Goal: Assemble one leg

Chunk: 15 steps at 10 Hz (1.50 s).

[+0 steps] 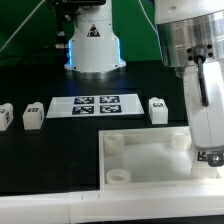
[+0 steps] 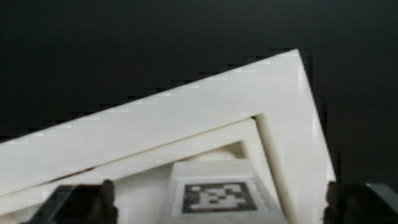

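My gripper (image 1: 208,156) hangs low over the right corner of the large white tray (image 1: 140,160). In the wrist view the gripper (image 2: 226,208) is open, with its dark fingers (image 2: 86,200) wide apart. Between them shows a white face with a black-and-white tag (image 2: 217,194), lying against the tray's corner (image 2: 267,90). It looks like a leg, and neither finger touches it. Three more legs lie on the black table behind the tray: two at the exterior view's left (image 1: 5,115) (image 1: 33,113) and one right of the middle (image 1: 158,107).
The marker board (image 1: 95,104) lies flat between the legs, behind the tray. The robot's white base (image 1: 93,45) stands at the back. A round socket (image 1: 117,176) shows in the tray's near left corner. A white ledge (image 1: 60,207) runs along the front.
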{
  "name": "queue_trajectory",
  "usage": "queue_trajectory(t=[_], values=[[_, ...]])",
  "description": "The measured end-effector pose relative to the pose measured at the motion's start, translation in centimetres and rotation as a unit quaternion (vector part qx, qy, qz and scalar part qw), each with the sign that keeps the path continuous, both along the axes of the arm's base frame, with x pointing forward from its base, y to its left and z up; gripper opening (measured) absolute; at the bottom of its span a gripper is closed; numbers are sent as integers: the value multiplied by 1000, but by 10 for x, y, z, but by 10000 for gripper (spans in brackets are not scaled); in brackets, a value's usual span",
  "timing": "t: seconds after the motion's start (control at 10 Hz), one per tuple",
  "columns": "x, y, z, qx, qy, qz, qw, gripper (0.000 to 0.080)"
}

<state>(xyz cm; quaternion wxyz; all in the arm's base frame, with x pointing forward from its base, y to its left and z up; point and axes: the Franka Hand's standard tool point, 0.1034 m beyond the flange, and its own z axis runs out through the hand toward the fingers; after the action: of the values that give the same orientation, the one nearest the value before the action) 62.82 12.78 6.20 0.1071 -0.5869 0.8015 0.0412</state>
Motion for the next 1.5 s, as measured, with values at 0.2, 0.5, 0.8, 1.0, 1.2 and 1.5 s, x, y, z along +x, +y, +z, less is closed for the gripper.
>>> queue_trajectory(t=[0.2, 0.5, 0.8, 1.0, 1.2, 1.5], values=[[0, 0, 0, 0, 0, 0, 1000, 644], [-3, 2, 8, 4, -9, 22, 1000, 649], [-1, -4, 29, 3, -33, 73, 997, 649], [-1, -4, 28, 3, -32, 73, 997, 649], [-1, -4, 28, 3, -32, 73, 997, 649], [-2, -4, 27, 3, -31, 74, 997, 649]])
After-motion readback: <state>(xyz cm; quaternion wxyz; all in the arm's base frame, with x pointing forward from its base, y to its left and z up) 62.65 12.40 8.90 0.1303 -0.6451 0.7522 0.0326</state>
